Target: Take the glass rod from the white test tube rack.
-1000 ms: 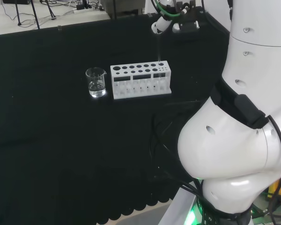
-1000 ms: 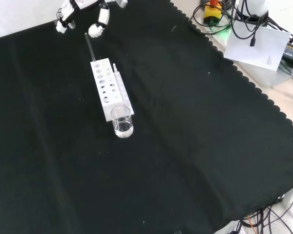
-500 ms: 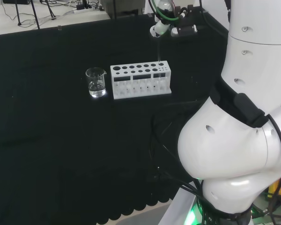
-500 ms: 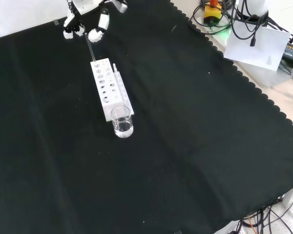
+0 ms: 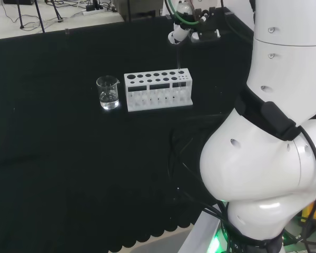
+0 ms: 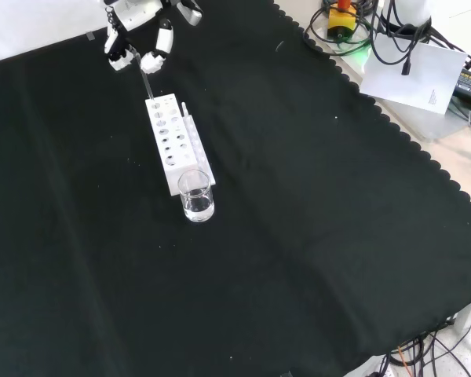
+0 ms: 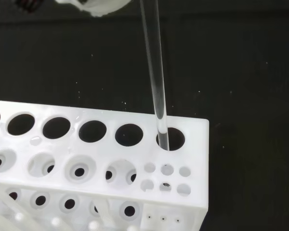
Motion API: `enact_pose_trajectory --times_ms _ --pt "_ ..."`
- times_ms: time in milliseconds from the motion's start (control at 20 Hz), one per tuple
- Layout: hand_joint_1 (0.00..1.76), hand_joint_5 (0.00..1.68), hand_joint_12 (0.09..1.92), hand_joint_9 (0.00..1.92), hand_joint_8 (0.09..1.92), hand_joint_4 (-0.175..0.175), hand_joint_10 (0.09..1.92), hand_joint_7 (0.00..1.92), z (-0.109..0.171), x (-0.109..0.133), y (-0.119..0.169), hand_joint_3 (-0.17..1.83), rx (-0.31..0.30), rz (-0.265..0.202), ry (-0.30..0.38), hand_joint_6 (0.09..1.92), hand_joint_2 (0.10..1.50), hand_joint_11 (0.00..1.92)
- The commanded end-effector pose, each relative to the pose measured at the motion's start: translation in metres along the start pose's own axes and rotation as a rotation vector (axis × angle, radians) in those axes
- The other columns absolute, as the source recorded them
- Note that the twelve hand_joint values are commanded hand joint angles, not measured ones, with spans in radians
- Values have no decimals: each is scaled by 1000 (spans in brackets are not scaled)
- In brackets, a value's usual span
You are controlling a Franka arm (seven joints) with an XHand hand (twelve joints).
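The white test tube rack point(image 5: 158, 90) point(image 6: 177, 145) stands mid-cloth. A clear glass rod point(image 6: 146, 85) point(image 5: 176, 59) stands nearly upright in its end hole, the hole farthest from the beaker. In the wrist view the rod point(image 7: 153, 72) drops into that corner hole of the rack point(image 7: 101, 159). The hand point(image 6: 141, 23) point(image 5: 182, 30) hovers at the rod's top. Its fingers point(image 6: 117, 58) and thumb point(image 6: 153, 61) sit on either side of the rod with a gap between them, and I see no pinch. A blurred white part of the hand point(image 7: 96, 5) lies beside the rod.
A glass beaker point(image 5: 108, 93) point(image 6: 196, 196) with a little water stands against the rack's other end. The arm's white links point(image 5: 274, 132) rise at the head view's right. Beyond the cloth's scalloped edge lie cables and a white sheet point(image 6: 412, 75).
The hand has moved in over the rod's top and its fingers and thumb have drawn closer on either side. Rod, rack and beaker have stayed put.
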State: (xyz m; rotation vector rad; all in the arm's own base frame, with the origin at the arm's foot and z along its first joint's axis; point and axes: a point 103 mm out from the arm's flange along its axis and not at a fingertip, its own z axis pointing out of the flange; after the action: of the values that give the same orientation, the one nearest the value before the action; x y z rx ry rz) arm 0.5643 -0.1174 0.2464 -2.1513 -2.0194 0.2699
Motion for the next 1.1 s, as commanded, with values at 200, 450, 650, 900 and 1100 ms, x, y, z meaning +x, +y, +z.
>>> enact_pose_trajectory --times_ms 200,450,650,900,1100 --pt "935 706 1006 1415 841 -175 689 1097 -2 10 3 712 -7 -41 -9 959 777 1311" --pt "1001 743 917 1490 850 -175 657 1153 1 9 3 727 -1 -39 -13 960 774 1430" --pt "1108 887 712 1581 916 -175 669 1233 3 4 4 529 -25 -39 -25 1058 873 1634" --pt "1283 1029 526 1509 1020 -175 853 1190 -6 5 3 488 -80 -38 -39 794 827 1595" --pt "1302 1092 580 1484 1052 -175 910 1169 -20 9 -4 422 -123 -54 -25 626 846 1552"
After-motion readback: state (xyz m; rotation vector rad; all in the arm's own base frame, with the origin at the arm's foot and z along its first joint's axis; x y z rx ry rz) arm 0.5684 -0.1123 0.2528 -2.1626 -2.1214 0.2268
